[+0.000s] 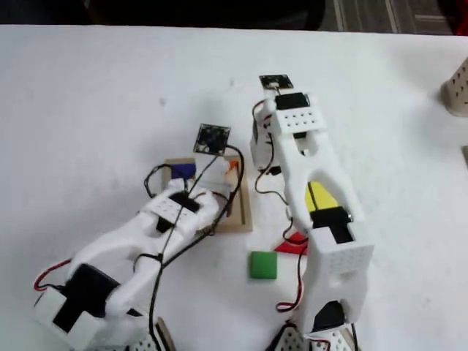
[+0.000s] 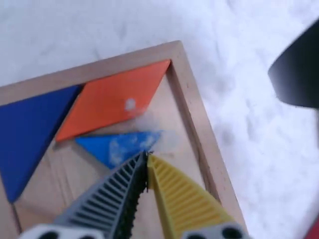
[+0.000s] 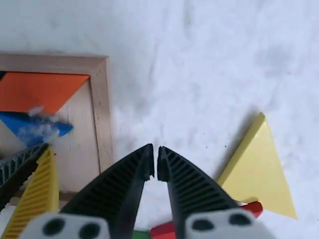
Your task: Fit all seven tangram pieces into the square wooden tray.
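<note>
**Three pieces seated, at least three still loose**

In the high view we find the square wooden tray [image 1: 246, 216] under the left arm. To its right lie a green square piece [image 1: 263, 265], a red piece [image 1: 291, 247] and a yellow triangle [image 1: 320, 196].

The left wrist view shows a dark blue triangle [image 2: 30, 129], an orange parallelogram [image 2: 114, 99] and a small light blue triangle [image 2: 117, 147] in the tray. The left gripper [image 2: 147, 158] is clenched empty at the small triangle's edge.

In the right wrist view the right gripper [image 3: 155, 167] is closed on nothing between tray and yellow triangle. We judge the job about half done.
</note>
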You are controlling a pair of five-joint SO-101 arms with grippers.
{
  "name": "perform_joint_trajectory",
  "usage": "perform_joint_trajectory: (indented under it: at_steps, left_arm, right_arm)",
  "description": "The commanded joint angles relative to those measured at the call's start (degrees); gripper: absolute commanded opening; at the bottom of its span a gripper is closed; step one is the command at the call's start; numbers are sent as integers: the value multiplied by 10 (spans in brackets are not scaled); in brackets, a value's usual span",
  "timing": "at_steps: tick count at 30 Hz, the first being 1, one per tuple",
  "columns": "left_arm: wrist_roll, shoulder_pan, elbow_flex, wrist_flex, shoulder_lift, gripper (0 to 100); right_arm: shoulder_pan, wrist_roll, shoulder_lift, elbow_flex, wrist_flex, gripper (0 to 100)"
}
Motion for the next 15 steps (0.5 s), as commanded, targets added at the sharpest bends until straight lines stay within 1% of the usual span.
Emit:
perform_joint_trajectory:
  at_steps: [1,15]
  left_arm:
    - [-4,-5,-28,5,0,20]
    - [-5,-65,-32,1,4,20]
  right_arm:
    - [8,-4,-37,-3,-6,17]
    - [8,-6,-37,-2,-4,17]
